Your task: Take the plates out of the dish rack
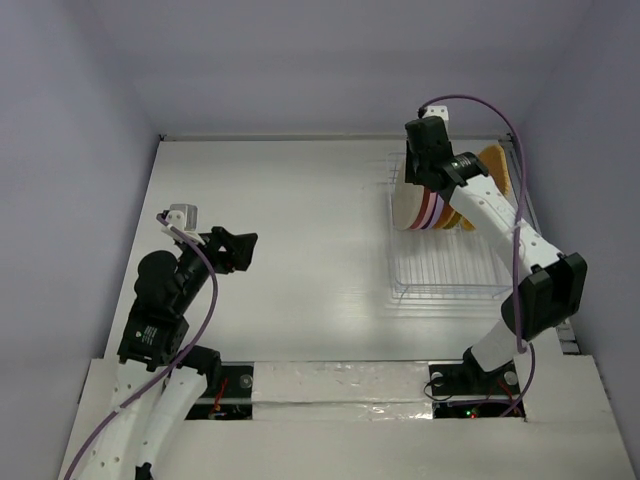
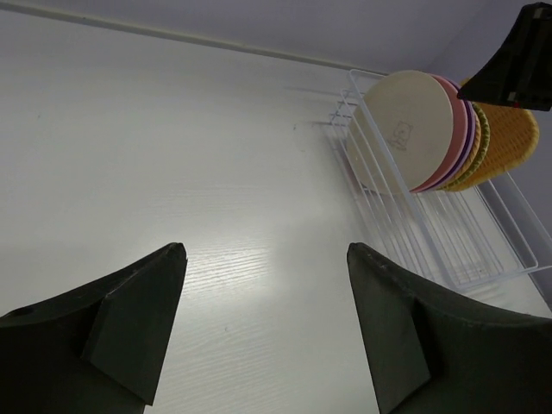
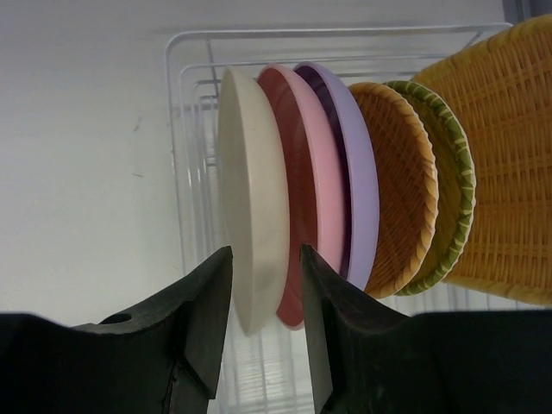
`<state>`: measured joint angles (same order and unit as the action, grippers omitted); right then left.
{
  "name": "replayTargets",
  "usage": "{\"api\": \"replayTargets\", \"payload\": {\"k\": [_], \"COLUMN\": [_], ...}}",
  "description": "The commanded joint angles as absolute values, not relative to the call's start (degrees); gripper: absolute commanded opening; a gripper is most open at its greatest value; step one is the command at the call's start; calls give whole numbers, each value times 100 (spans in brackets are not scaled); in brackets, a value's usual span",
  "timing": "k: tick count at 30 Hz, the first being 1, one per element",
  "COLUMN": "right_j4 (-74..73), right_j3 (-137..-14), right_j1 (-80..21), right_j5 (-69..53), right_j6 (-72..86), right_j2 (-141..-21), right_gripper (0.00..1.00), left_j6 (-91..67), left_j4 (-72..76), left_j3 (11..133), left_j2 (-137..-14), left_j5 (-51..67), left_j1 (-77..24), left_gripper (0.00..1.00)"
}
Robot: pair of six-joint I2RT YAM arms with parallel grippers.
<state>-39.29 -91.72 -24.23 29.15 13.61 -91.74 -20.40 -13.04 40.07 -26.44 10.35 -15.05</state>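
The plates (image 1: pixel 425 210) stand on edge in a tight row at the far end of the dish rack (image 1: pixel 445 280). From the left they are cream (image 3: pixel 250 190), pink (image 3: pixel 306 164), lavender (image 3: pixel 358 172), orange-brown (image 3: pixel 401 181), green-rimmed (image 3: pixel 453 190) and a squarish woven orange one (image 3: pixel 509 155). My right gripper (image 3: pixel 266 252) is open, one finger on each side of the cream plate's rim, with a small gap at both fingers. My left gripper (image 2: pixel 266 250) is open wide over bare table, far left of the rack (image 2: pixel 466 250), holding nothing.
The near half of the rack holds only bare wires (image 3: pixel 194 103). The white table (image 1: pixel 300 200) is walled in on three sides. The right arm (image 1: pixel 510 230) reaches over the rack's right side. A taped strip (image 1: pixel 330 385) runs along the near edge.
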Motion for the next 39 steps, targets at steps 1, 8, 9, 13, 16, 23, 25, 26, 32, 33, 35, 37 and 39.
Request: {"api": "replayTargets", "payload": {"k": [1, 8, 9, 13, 16, 23, 25, 26, 32, 33, 35, 37, 39], "right_j4": [-4025, -4052, -4060, -4340, -4499, -4772, -4781, -4807, -4869, -4895, -4966, -5070, -5220], "right_j3": [-9632, -9756, -9799, -10115, -10396, -10766, -10802, -10837, -11337, -11416, -11654, -11846, -11979], "right_j1": [-2435, -2435, -2435, -2653, -2812, -3058, -3128, -3199, -3524, -3524, -3656, -3717, -3771], "right_j5": [3340, 3656, 3656, 4234, 4552, 5308, 5510, 5728, 6335, 6398, 6512, 6635, 6741], "right_j6": [1195, 1143, 1116, 1090, 1011, 958, 871, 861, 633, 607, 536, 475, 518], "right_j2": [-9324, -9852, -9966, -10352, -10564, -10934, -10890, -10872, -10574, -10538, -10407, -10319, -10152], "right_gripper": [42, 41, 40, 36, 32, 12, 6, 5, 0, 0, 0, 0, 0], "left_j6": [-2021, -2013, -2004, -2013, -2004, -1995, -1995, -2004, -2004, -2013, -2013, -2021, -2021], "left_j4": [-1020, -1028, -1020, -1037, -1028, -1037, -1046, -1037, -1046, -1046, -1046, -1055, -1055], "left_j3": [3955, 3955, 3955, 3955, 3955, 3964, 3964, 3964, 3964, 3973, 3955, 3964, 3964], "left_j2": [-2602, -2566, -2540, -2505, -2470, -2382, -2356, -2355, -2241, -2224, -2215, -2224, -2206], "left_j5": [1072, 1037, 1037, 1002, 1011, 958, 967, 958, 940, 923, 905, 896, 879], "left_j1": [-1547, -1547, -1547, -1600, -1600, -1652, -1714, -1714, -1767, -1767, -1819, -1819, -1819], "left_gripper": [74, 78, 78, 78, 78, 78, 77, 77, 77, 77, 77, 77, 77]}}
